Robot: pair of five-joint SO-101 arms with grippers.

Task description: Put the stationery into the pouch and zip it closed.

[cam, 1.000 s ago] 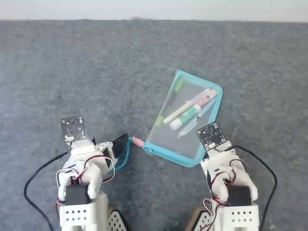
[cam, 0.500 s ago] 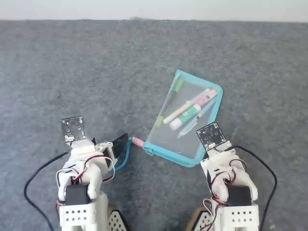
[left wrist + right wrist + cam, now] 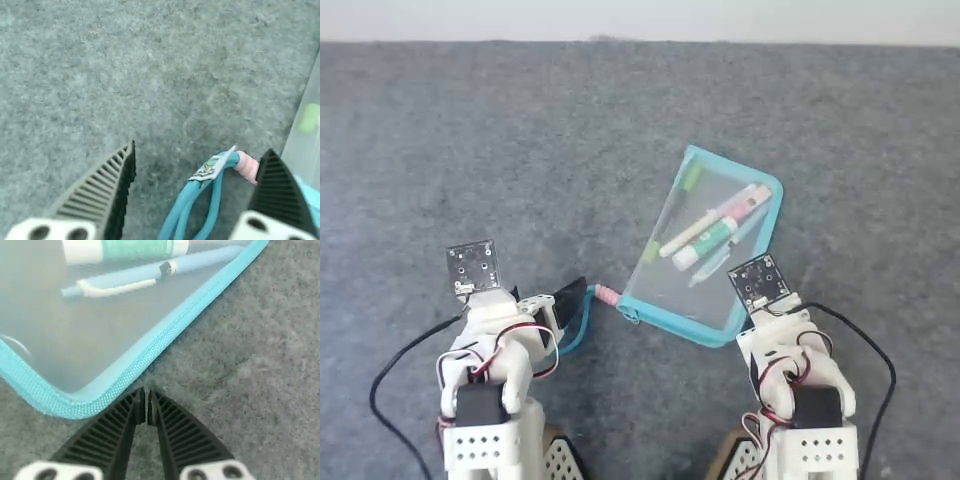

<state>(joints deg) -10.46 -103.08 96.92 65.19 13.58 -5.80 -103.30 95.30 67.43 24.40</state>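
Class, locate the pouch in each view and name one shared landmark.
High view: the pouch lies tilted, right of centre.
Left wrist view: its clear side, past the open left pincer.
Right wrist view: its teal corner, just beyond the shut right pincer.
Shared landmark: grey mat.

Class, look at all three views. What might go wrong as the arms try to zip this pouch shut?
1. The left jaws stand open around the teal cord loop with its pink bead, which lies flat on the grey felt mat; closing may miss it.
2. The right jaws are shut beside the clear teal-edged pouch, not gripping it, so pulling the cord could drag the whole pouch.
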